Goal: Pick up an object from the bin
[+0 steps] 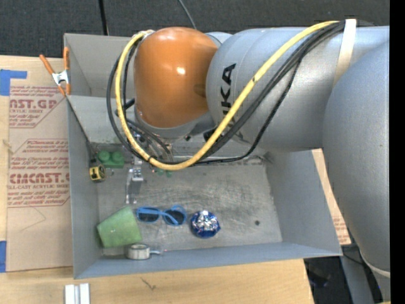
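Although the orange wrist cover hides much of the rear half of the grey bin, the tool shows beneath it, hanging low over the left-centre of the floor. Whether the tool is open or closed cannot be told, and it appears to carry nothing. Nearest to it lie a green cup, tipped on its side near the front-left corner, and a pair of blue sunglasses just beside the cup. A blue-and-white ball rests farther right, and a small tape roll sits against the front wall. A green block and a yellow-and-black piece lie by the left wall. The step in hand is judged to be the approach, with no pick yet made. The next move calls for settling on one item, probably the cup or the sunglasses, centring above it and descending squarely.
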